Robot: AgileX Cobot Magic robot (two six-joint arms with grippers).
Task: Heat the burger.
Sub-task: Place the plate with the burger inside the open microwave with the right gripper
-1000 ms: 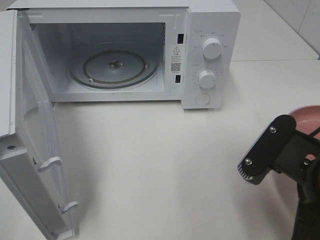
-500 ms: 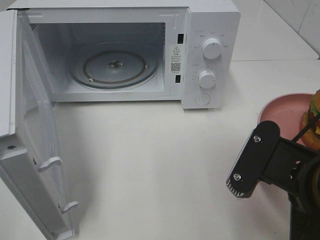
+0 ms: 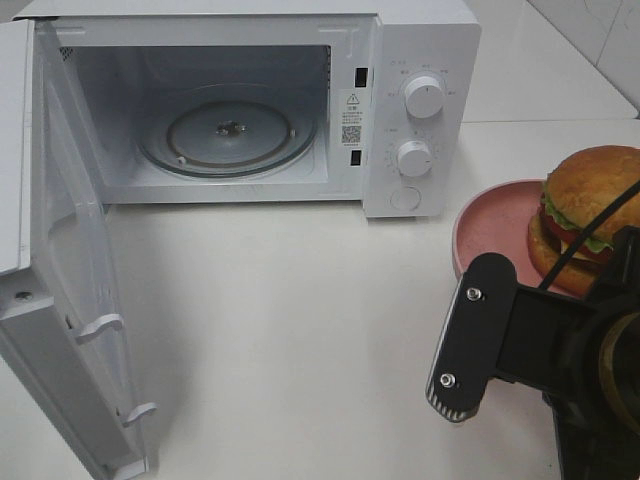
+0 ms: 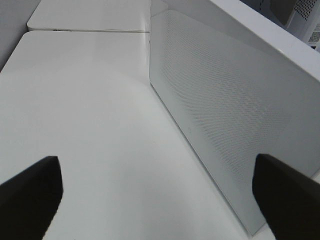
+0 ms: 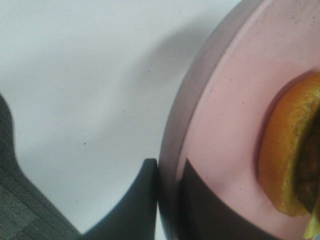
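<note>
Right wrist view: both fingers [image 5: 167, 200] clamped on plate [image 5: 227, 100] rim only, so risks tilting plate, dumping tall burger [image 5: 287, 150].

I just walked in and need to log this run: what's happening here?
The right gripper is shut on the rim of the pink plate, which bears the burger, front right of the microwave. The microwave's door stands open and its glass turntable is bare. The left gripper is open, holding nothing, beside that door.
</note>
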